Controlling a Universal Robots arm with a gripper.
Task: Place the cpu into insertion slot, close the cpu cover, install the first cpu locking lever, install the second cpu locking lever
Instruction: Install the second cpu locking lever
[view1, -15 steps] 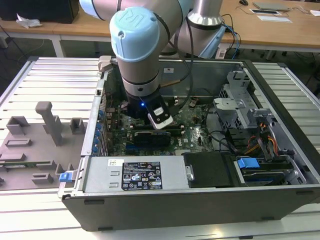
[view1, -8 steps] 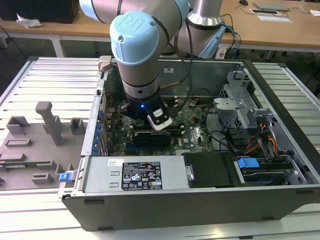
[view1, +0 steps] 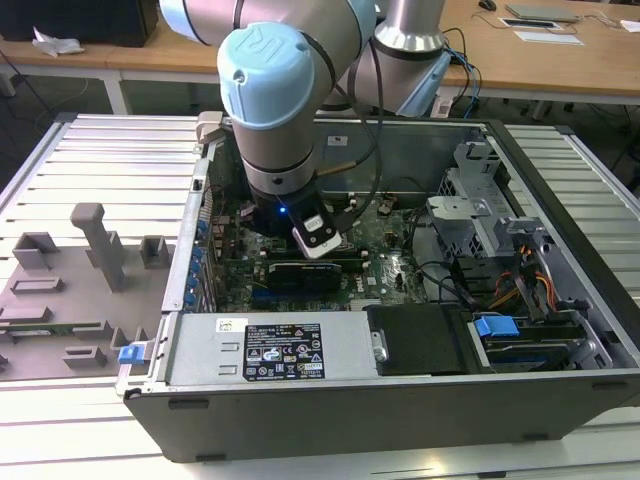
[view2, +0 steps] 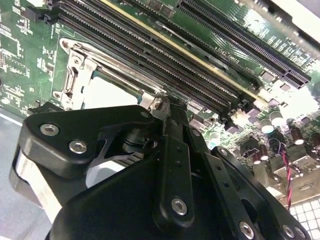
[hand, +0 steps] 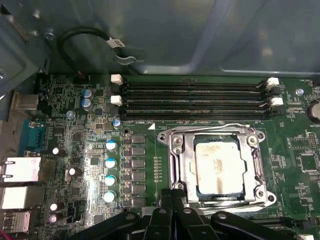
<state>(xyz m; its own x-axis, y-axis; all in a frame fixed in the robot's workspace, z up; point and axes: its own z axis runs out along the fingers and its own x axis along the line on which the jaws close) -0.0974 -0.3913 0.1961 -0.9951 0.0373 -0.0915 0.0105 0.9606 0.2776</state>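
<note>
The open computer case (view1: 400, 300) lies on its side on a slatted desk (view1: 90, 160), and the arm (view1: 285, 110) reaches down into it over the green motherboard (hand: 75, 150).

In the first wrist view, the socket sits toward four o'clock on the board, just below the dark memory slots (hand: 192, 100). The cpu (hand: 219, 167) lies flat in the socket, its pale metal top showing through the window of the cpu cover (hand: 176, 165), which is folded down around it. So the first two steps look done: the chip is seated and the frame is closed over it. A thin wire lever (hand: 210, 128) runs along the twelve o'clock edge of the frame; whether it is latched I cannot tell. The six o'clock edge is partly hidden behind the gripper, so that side's lever cannot be judged either. The lever work seems to be the stage in hand.

The gripper (hand: 172, 197) hangs right at the socket's seven o'clock corner, fingers drawn together into a narrow point with no visible gap and nothing held between them. In the second wrist view the fingertips (view2: 161, 106) meet beside the frame's edge; contact with a lever cannot be made out.
</note>
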